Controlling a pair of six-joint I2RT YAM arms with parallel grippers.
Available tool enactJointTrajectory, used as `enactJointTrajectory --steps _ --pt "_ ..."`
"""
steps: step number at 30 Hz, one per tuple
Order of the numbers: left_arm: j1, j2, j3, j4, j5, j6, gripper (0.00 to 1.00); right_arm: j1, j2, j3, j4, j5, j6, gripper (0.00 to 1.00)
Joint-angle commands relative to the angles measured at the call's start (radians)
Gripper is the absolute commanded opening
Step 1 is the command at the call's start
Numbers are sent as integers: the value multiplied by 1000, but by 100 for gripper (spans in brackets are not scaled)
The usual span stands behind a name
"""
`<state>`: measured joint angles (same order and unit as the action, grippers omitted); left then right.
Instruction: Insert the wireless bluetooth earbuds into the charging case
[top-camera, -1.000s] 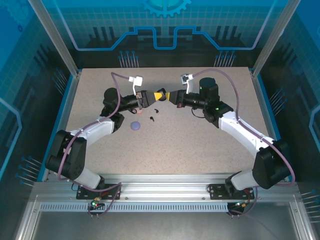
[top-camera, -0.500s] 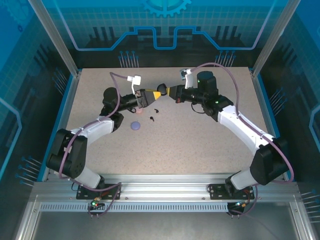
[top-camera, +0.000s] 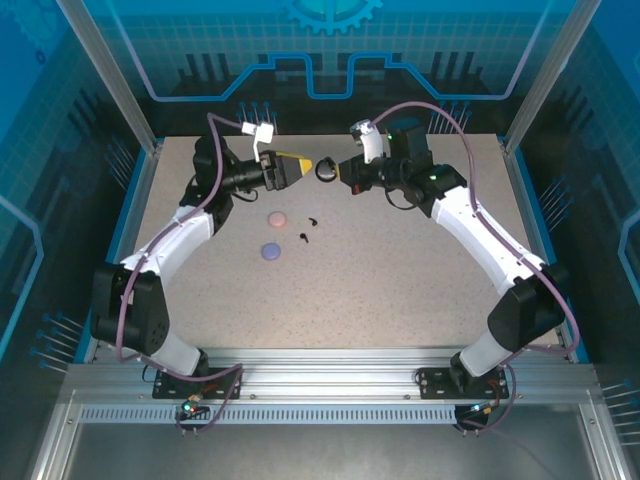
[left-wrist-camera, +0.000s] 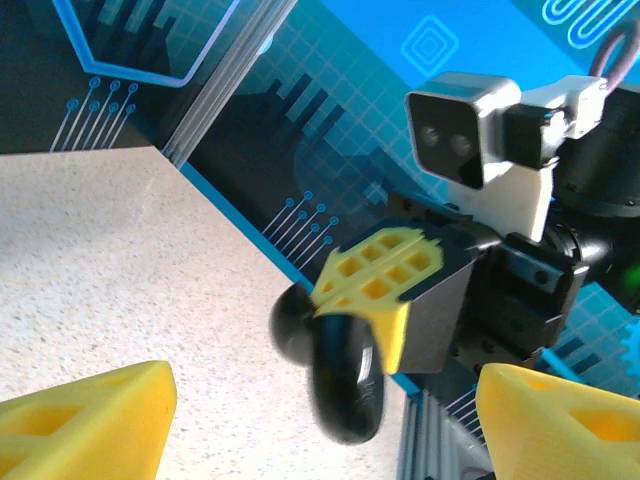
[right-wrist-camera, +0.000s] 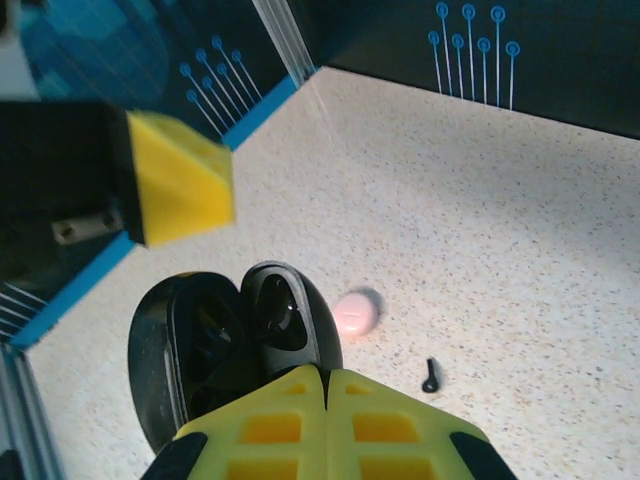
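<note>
nothing here i can read: no words, numbers or brand marks. the blue wall panels (top-camera: 330, 60) carry only drawn patterns, a gear outline (top-camera: 330, 12) and circuit-like lines, without lettering.

Overhead from behind, looking down; wrist views close, opposed, sharing black case (left-wrist-camera: 345, 390)

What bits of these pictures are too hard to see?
- Inside the open black round charging case, right wrist view: too dark to tell what it holds.
- Its lower edge, same view: covered by the right pincer.
- Two tiny black stemmed earbuds, top view: too small for detail.
</note>
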<state>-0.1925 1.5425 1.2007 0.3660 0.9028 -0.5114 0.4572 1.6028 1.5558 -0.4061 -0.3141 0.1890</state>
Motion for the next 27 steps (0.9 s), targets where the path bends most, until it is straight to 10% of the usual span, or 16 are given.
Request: enactJointTrajectory --steps 1,9,27 --pt "2 28 132 -371 82 283 80 -14 53 77 -144 22 -165 0" --pt "7 178 416 -900 157 633 78 -56 158 205 -233 -119 -276 0" --pt "21 350 585 -1053 256 737 72 -52 252 319 -281 -193 -320 0"
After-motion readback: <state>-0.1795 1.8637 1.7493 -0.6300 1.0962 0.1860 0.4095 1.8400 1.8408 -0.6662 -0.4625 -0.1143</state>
